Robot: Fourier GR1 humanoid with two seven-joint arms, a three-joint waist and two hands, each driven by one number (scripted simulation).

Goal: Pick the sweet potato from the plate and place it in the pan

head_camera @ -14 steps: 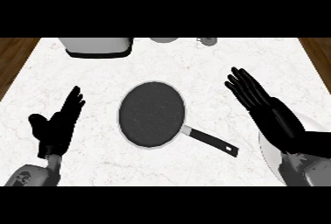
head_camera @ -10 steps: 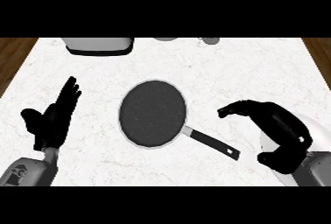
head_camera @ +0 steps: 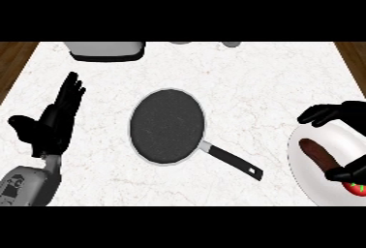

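Observation:
A brown sweet potato (head_camera: pixel 318 153) lies on a white plate (head_camera: pixel 303 172) at the right edge of the counter. My right hand (head_camera: pixel 344 113) arches over it, with curved fingers past its far end and the thumb (head_camera: pixel 347 171) at its near end. There is a wide gap between fingers and thumb, and the potato rests on the plate. A dark round pan (head_camera: pixel 168 126) sits mid-counter, its black handle (head_camera: pixel 233 161) pointing toward the plate. My left hand (head_camera: pixel 52 127) rests open at the left, fingers up.
A red item (head_camera: pixel 355 189) lies on the plate's near part. A grey container (head_camera: pixel 105 50) stands at the back left, and small grey objects (head_camera: pixel 230 43) line the back edge. Wooden floor shows past both counter sides.
My right hand has pulled back to the right and curved over the plate, which has come into view with the sweet potato. The left hand has shifted slightly.

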